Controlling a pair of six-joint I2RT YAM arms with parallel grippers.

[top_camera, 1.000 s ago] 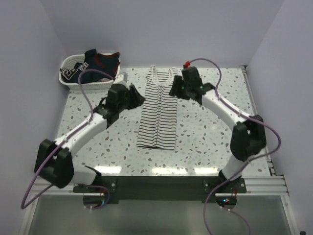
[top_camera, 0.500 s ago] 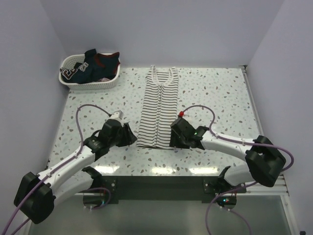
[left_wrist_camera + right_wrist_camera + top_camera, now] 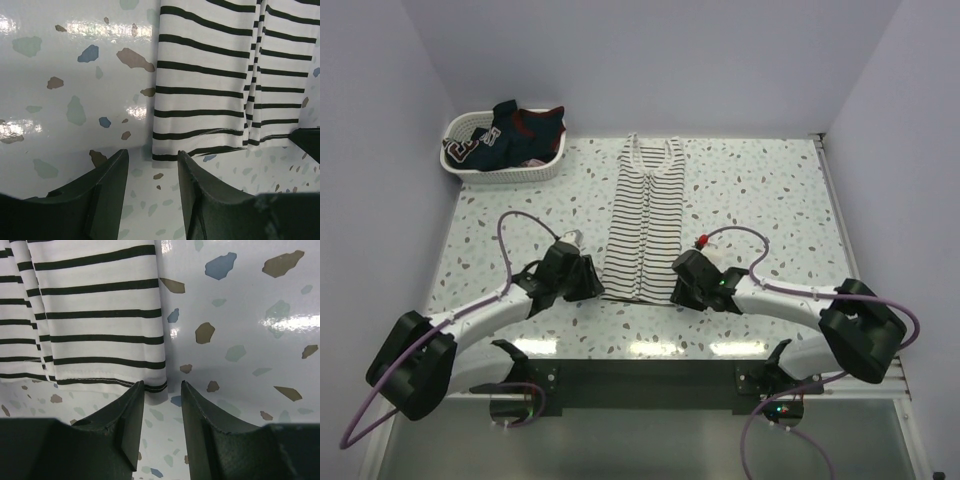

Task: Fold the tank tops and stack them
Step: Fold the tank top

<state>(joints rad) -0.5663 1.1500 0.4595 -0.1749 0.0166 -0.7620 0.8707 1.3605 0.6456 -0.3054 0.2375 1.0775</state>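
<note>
The left gripper [image 3: 151,156] and right gripper [image 3: 162,386] had jaws apart, clamping nothing — each at a near hem corner of the striped tank top [image 3: 642,225]. It lay flat down the middle of the table [image 3: 770,190], neckline toward the far edge.

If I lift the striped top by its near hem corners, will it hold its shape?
Probably not. The striped top lies thin and flat, so it should sag between grips. Its folded-in sides may fall open. On the glossy table it would likely slide easily when dragged.
</note>
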